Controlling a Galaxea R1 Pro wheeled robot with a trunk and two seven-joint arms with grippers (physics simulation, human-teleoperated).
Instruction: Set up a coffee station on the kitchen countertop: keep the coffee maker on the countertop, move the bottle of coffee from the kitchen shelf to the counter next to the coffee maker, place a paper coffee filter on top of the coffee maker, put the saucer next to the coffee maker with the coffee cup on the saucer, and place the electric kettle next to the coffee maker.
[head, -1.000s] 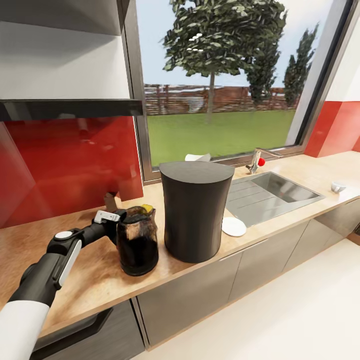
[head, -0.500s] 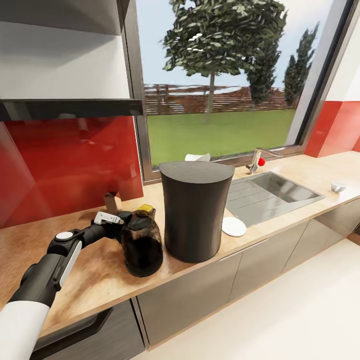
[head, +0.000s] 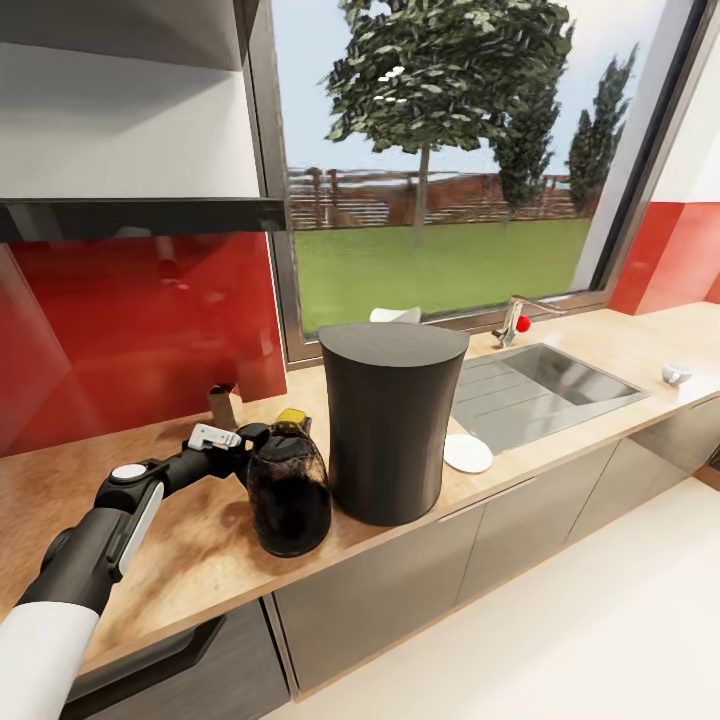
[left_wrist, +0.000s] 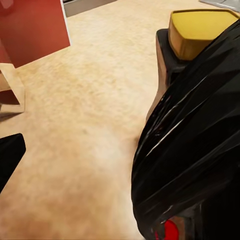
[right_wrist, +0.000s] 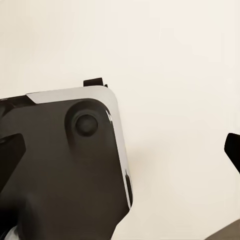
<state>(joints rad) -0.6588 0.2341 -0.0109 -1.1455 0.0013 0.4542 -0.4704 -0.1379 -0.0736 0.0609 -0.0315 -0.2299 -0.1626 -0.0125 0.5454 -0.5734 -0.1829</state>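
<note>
The electric kettle (head: 289, 495) stands on the countertop (head: 190, 560), just beside the coffee maker (head: 390, 430) on its left and about upright. The left gripper (head: 240, 447) sits right at the kettle's back upper side, against the handle region; whether its fingers are clamped on the kettle or merely touching I cannot tell from here. Through the left wrist camera the kettle's glossy dark body (left_wrist: 192, 150) looms large with the bottle of coffee (left_wrist: 192, 37) behind it, yellow cap showing (from the head view that cap (head: 291, 417) just peeks over the kettle's lid).

The kettle's smoky glass looks dark inside; what it holds is unclear. The sink (head: 560, 378) lies to the right of the coffee maker, with the saucer (head: 467, 453) flat on the counter between them, near the front edge. Something white, perhaps the paper coffee filter (head: 395, 315), shows behind the coffee maker's top.

The left arm (head: 90, 545) reaches forward low over the counter, forearm nearly level. The right gripper (right_wrist: 120, 155) hangs over pale floor, fingertips wide apart.
</note>
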